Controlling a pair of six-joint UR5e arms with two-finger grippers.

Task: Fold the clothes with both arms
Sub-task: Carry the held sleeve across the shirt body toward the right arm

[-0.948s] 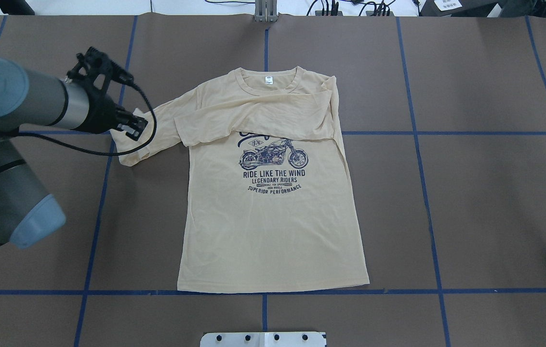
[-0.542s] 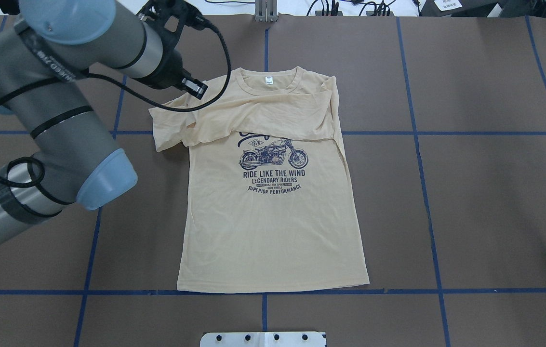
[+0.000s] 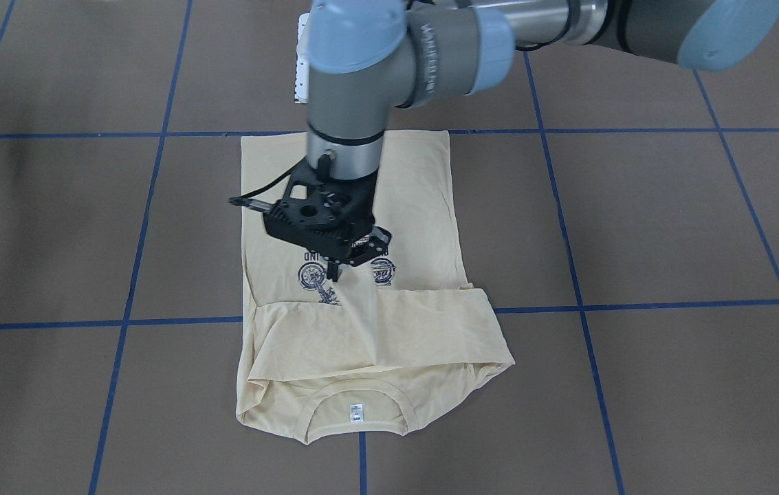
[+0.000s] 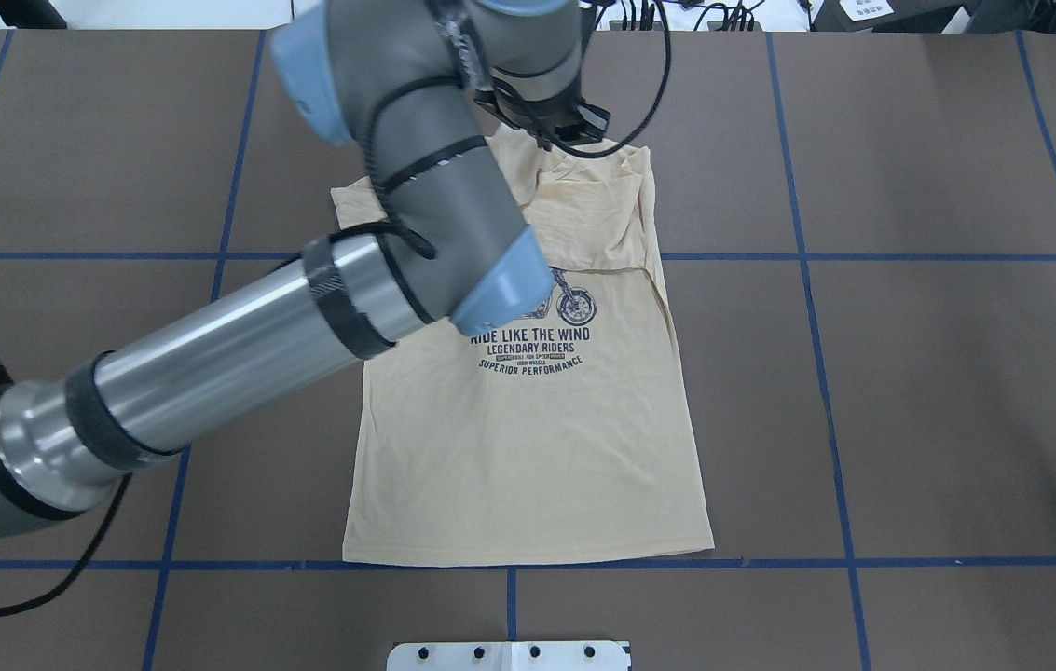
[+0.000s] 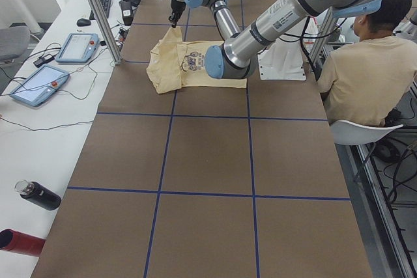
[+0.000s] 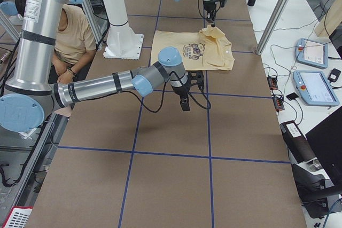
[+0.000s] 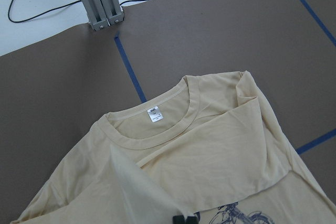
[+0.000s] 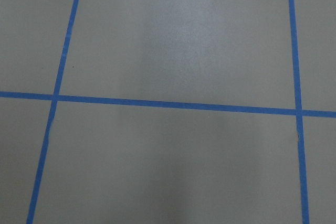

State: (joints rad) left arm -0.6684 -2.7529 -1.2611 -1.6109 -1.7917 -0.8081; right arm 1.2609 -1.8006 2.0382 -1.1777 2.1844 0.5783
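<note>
You'll find the shirt (image 4: 528, 447) lying flat and face up in the middle of the table (image 4: 956, 391). Its hem is toward the robot and its collar (image 7: 152, 129) is toward the far edge. A band of sleeve cloth is folded across the chest, covering the top of the motorcycle print (image 4: 532, 349). Look at the left gripper (image 3: 335, 271): it hangs over the chest, pointing down, above the top of the print and on the robot's side of the collar. Its fingers are drawn close together. In the left wrist view a fold of sleeve (image 7: 131, 182) rises off the shirt right up to the fingertips (image 7: 181, 219), so it is pinching that cloth and holding it raised. Both side views show the same peak of cloth under the fingers, while the rest of the shirt rests on the table. The right gripper (image 6: 184, 104) hangs over bare table off to the shirt's right, clear of the cloth. Its wrist camera shows only brown table and blue tape lines (image 8: 173, 104). You cannot tell from these views whether its fingers are apart or together.
</note>
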